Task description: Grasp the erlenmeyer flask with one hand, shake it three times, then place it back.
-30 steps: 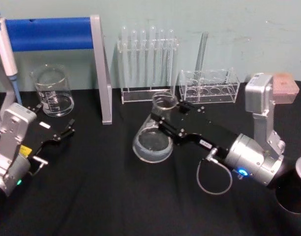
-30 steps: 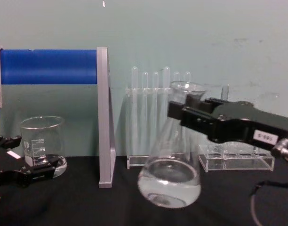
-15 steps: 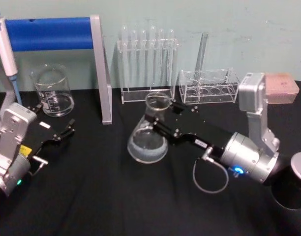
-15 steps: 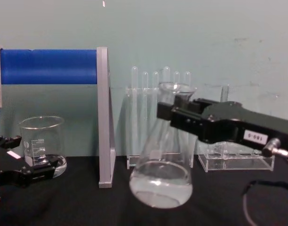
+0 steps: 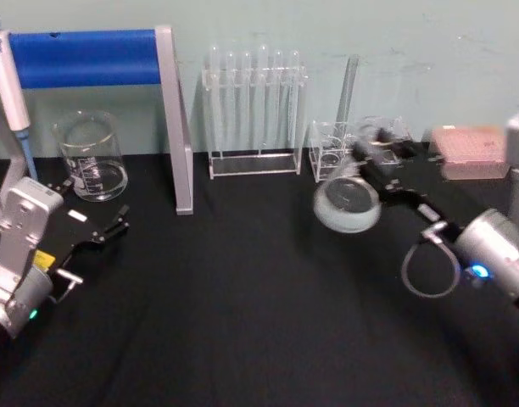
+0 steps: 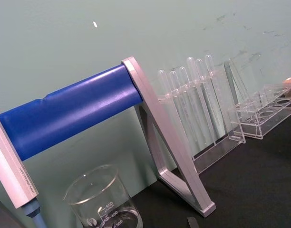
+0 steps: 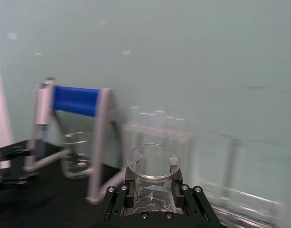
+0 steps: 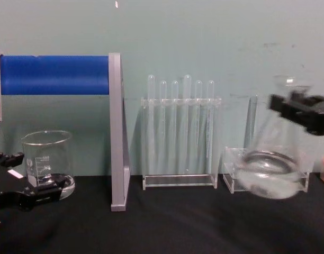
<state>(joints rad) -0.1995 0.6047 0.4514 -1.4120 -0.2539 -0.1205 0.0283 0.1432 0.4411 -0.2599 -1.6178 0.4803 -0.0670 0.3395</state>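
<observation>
The erlenmeyer flask [image 5: 348, 201] is a clear glass cone with liquid in its wide base. It hangs above the black table at the right, in front of the low acrylic rack. My right gripper [image 5: 371, 163], the hand, is shut on its neck. From the chest the flask [image 8: 270, 165] looks motion-blurred, with the right gripper [image 8: 295, 109] at its neck. In the right wrist view the flared rim of the flask [image 7: 152, 164] stands between the black jaws of the right gripper [image 7: 153, 188]. My left gripper [image 5: 107, 229] rests open at the far left, beside the beaker.
A glass beaker [image 5: 92, 158] stands at the back left under a blue-barred metal stand [image 5: 170, 119]. A rack of test tubes [image 5: 253, 110] and a low acrylic rack [image 8: 266, 174] line the back wall. A pink box [image 5: 469, 153] lies at the far right.
My right gripper has swung the flask quickly to the right and back, from the table's middle to in front of the low acrylic rack. The left arm has stayed still.
</observation>
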